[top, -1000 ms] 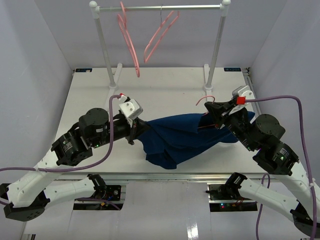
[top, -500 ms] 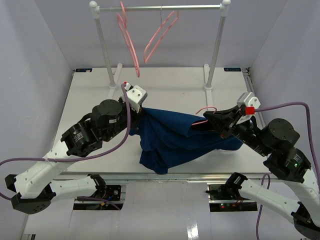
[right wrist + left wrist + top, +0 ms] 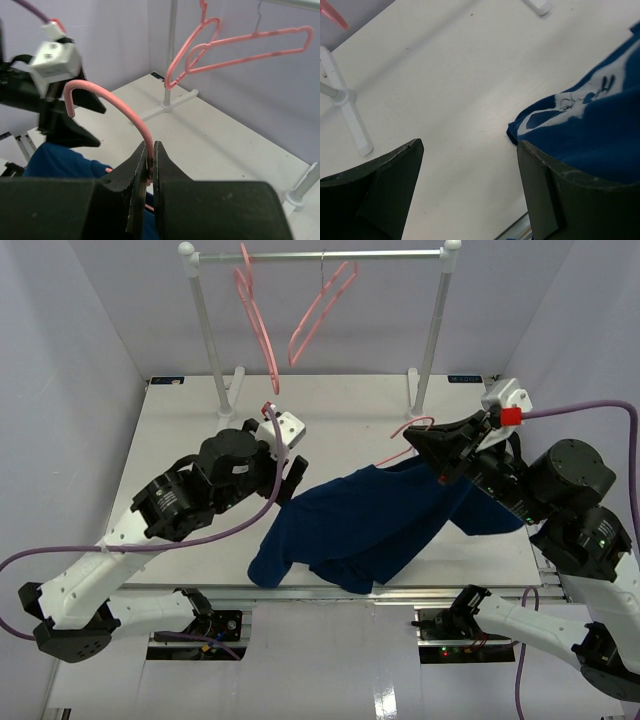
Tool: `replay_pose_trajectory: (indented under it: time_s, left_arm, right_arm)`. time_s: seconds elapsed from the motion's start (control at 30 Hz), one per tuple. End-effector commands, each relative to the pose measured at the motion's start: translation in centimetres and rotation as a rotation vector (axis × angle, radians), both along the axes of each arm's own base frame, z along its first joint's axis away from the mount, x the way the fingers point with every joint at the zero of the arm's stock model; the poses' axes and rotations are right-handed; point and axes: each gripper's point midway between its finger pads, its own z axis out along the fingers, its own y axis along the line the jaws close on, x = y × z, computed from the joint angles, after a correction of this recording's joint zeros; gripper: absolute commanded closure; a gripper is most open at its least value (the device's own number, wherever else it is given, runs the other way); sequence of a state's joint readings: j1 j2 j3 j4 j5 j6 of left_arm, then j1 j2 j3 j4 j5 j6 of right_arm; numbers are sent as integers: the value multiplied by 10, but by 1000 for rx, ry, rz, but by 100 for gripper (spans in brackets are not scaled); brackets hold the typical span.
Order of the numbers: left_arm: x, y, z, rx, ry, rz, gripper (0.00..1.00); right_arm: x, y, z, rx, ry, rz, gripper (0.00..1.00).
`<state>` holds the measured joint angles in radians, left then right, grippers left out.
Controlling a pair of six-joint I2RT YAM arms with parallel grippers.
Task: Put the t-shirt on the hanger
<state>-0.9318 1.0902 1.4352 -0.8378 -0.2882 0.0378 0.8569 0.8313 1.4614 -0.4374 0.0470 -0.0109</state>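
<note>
The hanger [image 3: 118,104] hook is clamped in the right fingers [image 3: 140,170]; the t-shirt [image 3: 370,525] is draped from it, sloping down onto the table [image 3: 350,410] toward the nearer left fingers [image 3: 390,175], spread empty beside its low end

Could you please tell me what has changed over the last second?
The left gripper opened, let go of the t-shirt and moved rearward; that end dropped onto the table. The right gripper raised the hanger. Unchanged: its grip on it, two hangers on the rail.
</note>
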Motion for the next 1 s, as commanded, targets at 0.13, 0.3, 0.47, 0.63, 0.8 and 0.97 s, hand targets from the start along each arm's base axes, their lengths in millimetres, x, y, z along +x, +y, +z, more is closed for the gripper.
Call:
replay_pose_trajectory:
  time_s: [0.13,0.3,0.47,0.63,0.8,0.97]
  left_arm:
    - [-52,6,56,-197,-71,-219,15]
    - [-61,11,64,-220,-111,-253,15]
    - [-75,-2,55,-232,-86,-365,17]
    - [-52,3,36,-181,-103,-250,18]
    - [-35,1,26,-158,-130,-190,18]
    - [-21,5,17,-110,-161,-136,18]
  right_arm:
    - [30,-19,65,91,-67,-195,92]
    - [37,-25,83,97,-89,-249,92]
    - [37,-26,84,108,-84,-247,92]
    - [34,-25,83,111,-83,-232,92]
    - [27,-26,80,120,-87,-210,92]
    - [20,-25,75,115,-86,-172,92]
